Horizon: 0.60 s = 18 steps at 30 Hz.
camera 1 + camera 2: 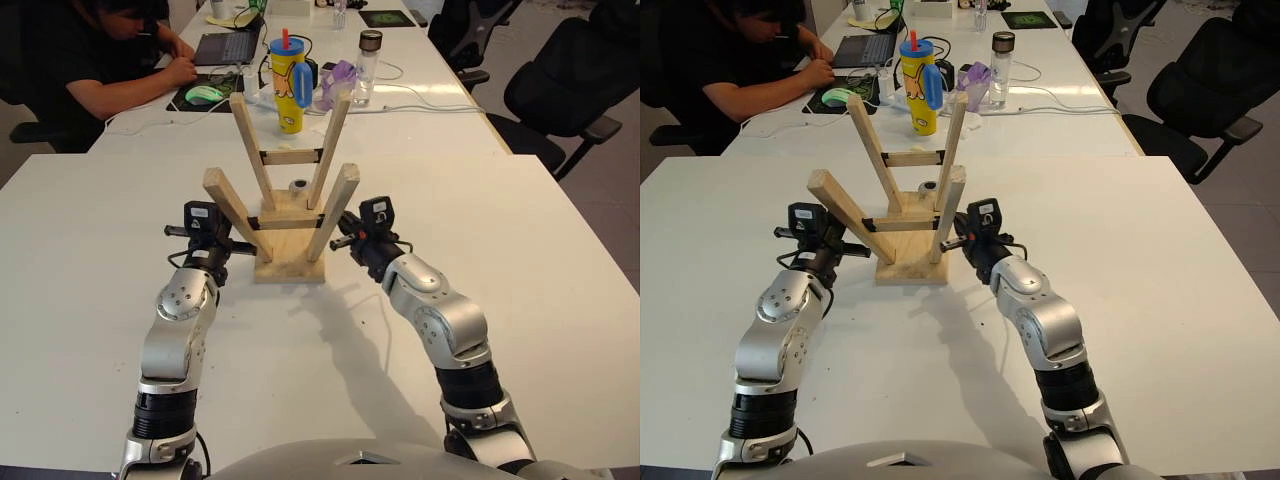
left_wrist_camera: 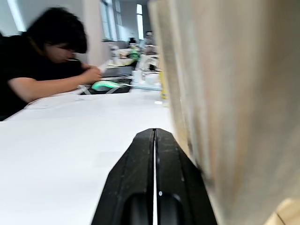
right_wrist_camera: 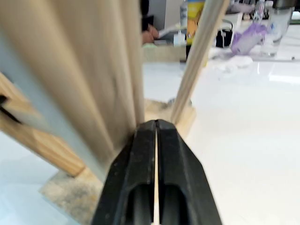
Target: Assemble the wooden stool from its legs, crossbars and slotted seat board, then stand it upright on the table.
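Observation:
The wooden stool stands upside down in the middle of the white table, its seat board (image 1: pixel 290 264) flat on the surface and its legs pointing up. Pale crossbars (image 1: pixel 285 221) join the legs. My left gripper (image 1: pixel 228 247) is shut with nothing in it, its tip (image 2: pixel 154 133) against the near left leg (image 1: pixel 226 205). My right gripper (image 1: pixel 341 240) is also shut and empty, with its tip (image 3: pixel 156 124) at the near right leg (image 1: pixel 336 208), well above the seat board.
A small round object (image 1: pixel 298 186) lies just behind the stool. On the far table are a yellow cup (image 1: pixel 287 84), a bottle (image 1: pixel 367 66) and a laptop (image 1: pixel 226 46), with a person seated there. Office chairs (image 1: pixel 570 80) stand at the right.

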Each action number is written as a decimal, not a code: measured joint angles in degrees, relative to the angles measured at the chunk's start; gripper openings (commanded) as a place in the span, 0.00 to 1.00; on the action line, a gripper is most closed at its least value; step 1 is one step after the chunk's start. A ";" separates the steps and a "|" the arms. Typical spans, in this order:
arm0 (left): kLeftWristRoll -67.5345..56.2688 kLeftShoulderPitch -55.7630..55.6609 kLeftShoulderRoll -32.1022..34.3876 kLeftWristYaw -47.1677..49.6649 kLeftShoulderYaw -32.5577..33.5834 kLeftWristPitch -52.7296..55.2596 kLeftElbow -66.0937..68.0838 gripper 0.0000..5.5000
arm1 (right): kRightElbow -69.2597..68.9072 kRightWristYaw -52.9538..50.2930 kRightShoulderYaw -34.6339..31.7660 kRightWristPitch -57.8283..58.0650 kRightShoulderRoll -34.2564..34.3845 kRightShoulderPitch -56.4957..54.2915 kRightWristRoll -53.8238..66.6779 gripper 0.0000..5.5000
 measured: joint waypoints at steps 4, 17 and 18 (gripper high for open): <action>-0.70 4.34 2.54 -0.31 7.61 0.16 5.00 0.00 | 4.47 2.44 -3.00 -1.79 -1.23 -1.27 -0.27 0.00; -11.59 5.56 28.13 -51.42 -3.50 5.46 12.84 0.00 | 35.29 35.30 -10.60 -23.53 -3.96 -17.59 5.65 0.00; -11.86 5.04 30.02 -54.21 -4.73 6.58 12.92 0.00 | 37.89 39.28 -10.70 -24.80 -4.34 -19.17 6.17 0.00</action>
